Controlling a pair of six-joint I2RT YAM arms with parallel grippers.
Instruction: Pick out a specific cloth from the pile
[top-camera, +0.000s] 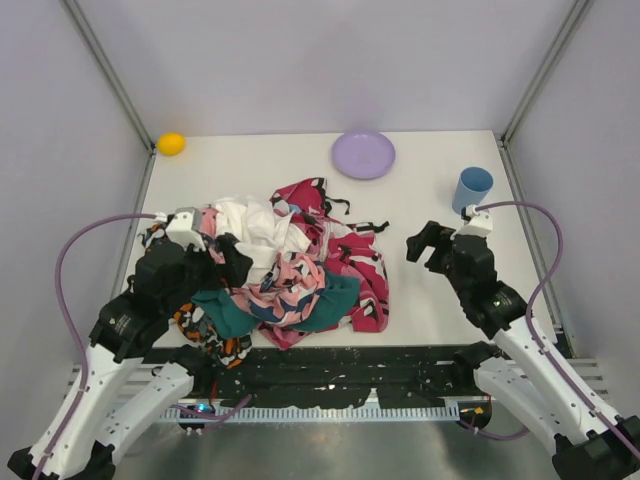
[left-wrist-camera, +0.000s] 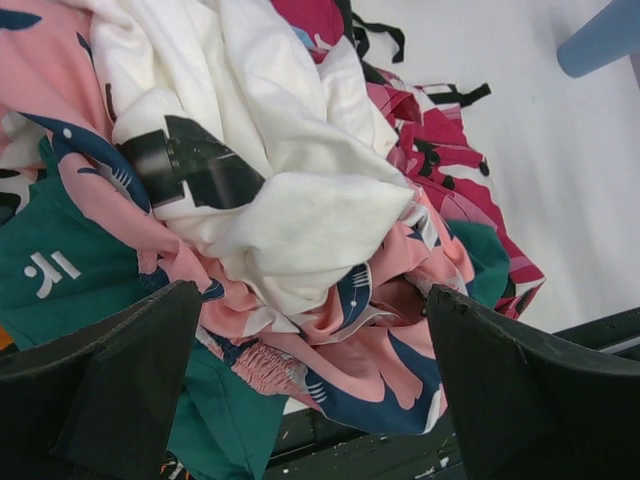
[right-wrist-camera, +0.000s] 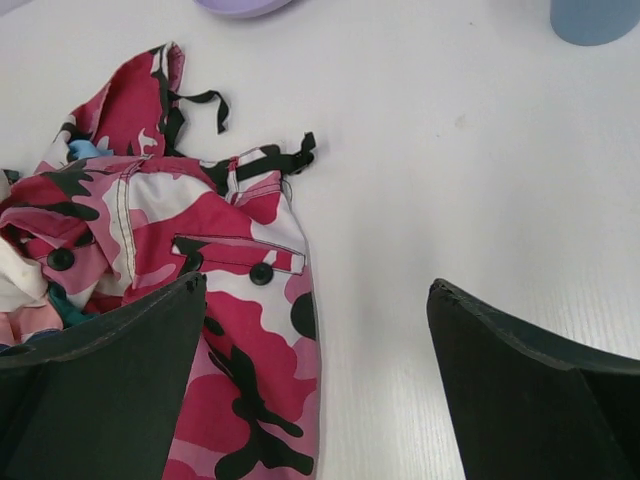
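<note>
1. My left end effector (top-camera: 228, 258) hangs over the left side of the pile (top-camera: 290, 270), jaws spread wide and holding nothing. In its wrist view the left end effector (left-wrist-camera: 310, 370) frames a fold of pink-and-navy cloth (left-wrist-camera: 380, 375) between the two fingers. I cannot tell whether the fingers touch the fabric
2. My right end effector (top-camera: 425, 243) sits over bare desk (top-camera: 430, 170) just to the right of the pile, fully open and empty. From its own camera the right end effector (right-wrist-camera: 315, 390) has the edge of the pink camouflage garment (right-wrist-camera: 230, 250) under its left finger
3. The sky-blue cloth (right-wrist-camera: 85, 150) is almost entirely buried. Only a small pale-blue sliver shows, on the far side of the heap
4. From the left wrist the same sky-blue cloth (left-wrist-camera: 303, 38) peeks out between the white cloth (left-wrist-camera: 300, 200) and the pink camouflage folds
5. A dark teal cloth (left-wrist-camera: 60, 270) with a white logo lies low on the near left of the pile, and an orange-and-black print (top-camera: 215, 345) spills over the desk's near edge
6. Well behind the pile stand a lavender plate (top-camera: 363, 154), a blue cup (top-camera: 472, 188) at far right and a yellow ball (top-camera: 171, 143) in the far left corner
</note>
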